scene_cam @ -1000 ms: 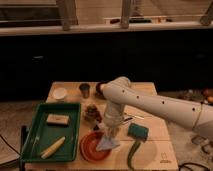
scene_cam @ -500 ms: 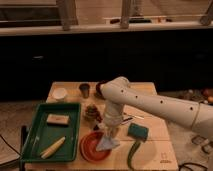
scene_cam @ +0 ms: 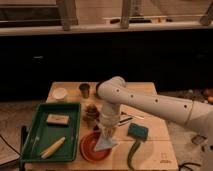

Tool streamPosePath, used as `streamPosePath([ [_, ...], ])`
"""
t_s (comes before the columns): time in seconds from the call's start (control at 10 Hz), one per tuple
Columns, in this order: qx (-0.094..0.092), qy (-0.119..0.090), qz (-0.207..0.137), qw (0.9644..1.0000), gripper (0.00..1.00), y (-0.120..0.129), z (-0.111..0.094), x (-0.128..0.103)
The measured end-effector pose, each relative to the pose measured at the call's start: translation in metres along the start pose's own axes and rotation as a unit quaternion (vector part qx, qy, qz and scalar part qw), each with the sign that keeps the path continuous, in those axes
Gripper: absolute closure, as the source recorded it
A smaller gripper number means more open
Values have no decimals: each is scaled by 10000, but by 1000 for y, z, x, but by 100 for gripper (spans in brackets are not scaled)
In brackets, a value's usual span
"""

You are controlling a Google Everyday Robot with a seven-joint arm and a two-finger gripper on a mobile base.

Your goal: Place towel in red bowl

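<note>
The red bowl (scene_cam: 92, 148) sits near the front edge of the wooden table (scene_cam: 157, 135), right of the green tray. A pale towel (scene_cam: 105, 142) hangs from my gripper (scene_cam: 107, 131) and drapes onto the bowl's right side. The gripper points down over the bowl's right rim, at the end of the white arm (scene_cam: 145, 102) that reaches in from the right.
A green tray (scene_cam: 35, 130) at the left holds a sponge-like block (scene_cam: 57, 119) and a corn cob (scene_cam: 52, 148). A white cup (scene_cam: 59, 93), a dark cup (scene_cam: 85, 90), a small plant-like item (scene_cam: 91, 112), a teal sponge (scene_cam: 137, 131) and a green vegetable (scene_cam: 133, 154) lie on the table.
The arm and towel have moved slightly left; the bowl stands as before.
</note>
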Motion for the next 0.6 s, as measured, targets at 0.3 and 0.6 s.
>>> streamPosePath([
  [0.3, -63, -39, -219, 9997, 100, -14, 4, 5],
  [0.6, -126, -77, -400, 9991, 100, -25, 11, 8],
])
